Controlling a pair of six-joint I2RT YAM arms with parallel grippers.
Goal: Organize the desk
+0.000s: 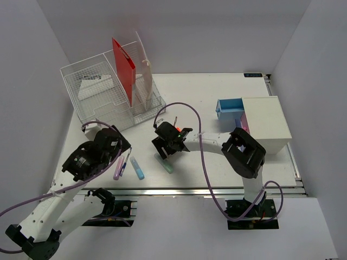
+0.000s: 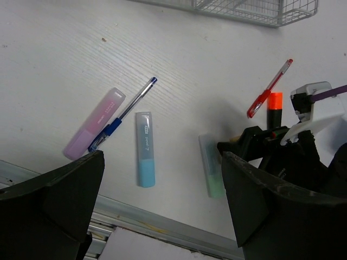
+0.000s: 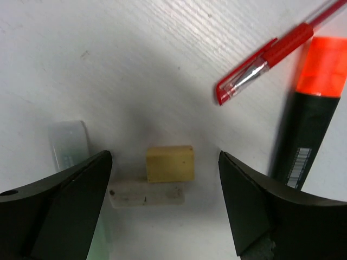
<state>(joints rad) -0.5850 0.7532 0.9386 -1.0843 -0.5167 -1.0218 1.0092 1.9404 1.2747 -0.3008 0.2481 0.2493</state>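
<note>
**Right hand** (image 3: 165, 157), fingers spread wide and pinching nothing, is hovering directly above a small yellow eraser (image 3: 169, 163), which is lying on the counter (image 1: 211, 92) near the middle of its front edge. A white eraser (image 3: 146, 194) is lying along one long side of the yellow one, apparently touching it. A green highlighter (image 3: 68, 142) is sitting just beside one finger. A red pen (image 3: 265, 65) and an orange-capped black marker (image 3: 309, 114) are lying on the other side, apart from the erasers.

**Left hand** (image 2: 162, 157), likewise spread and carrying nothing, is hanging over a pink highlighter (image 2: 93, 131), a blue pen (image 2: 123, 112) and a blue highlighter (image 2: 145, 157) toward the front left corner.

**Surroundings.** A wire-mesh organizer (image 1: 103, 95) is occupying the back left corner. A white drawer box (image 1: 265, 122), its blue drawer (image 1: 230, 106) standing open, is sitting at the right edge.

**Step in hand, as judged:** taking up the yellow eraser. Doing it well is calling for a straight descent with the block centred between the fingers and the pads meeting its two short ends, low enough to grip without scraping the counter. The risk is dragging the white eraser along or nudging the green highlighter, so the closing should be slow and the lift vertical
</note>
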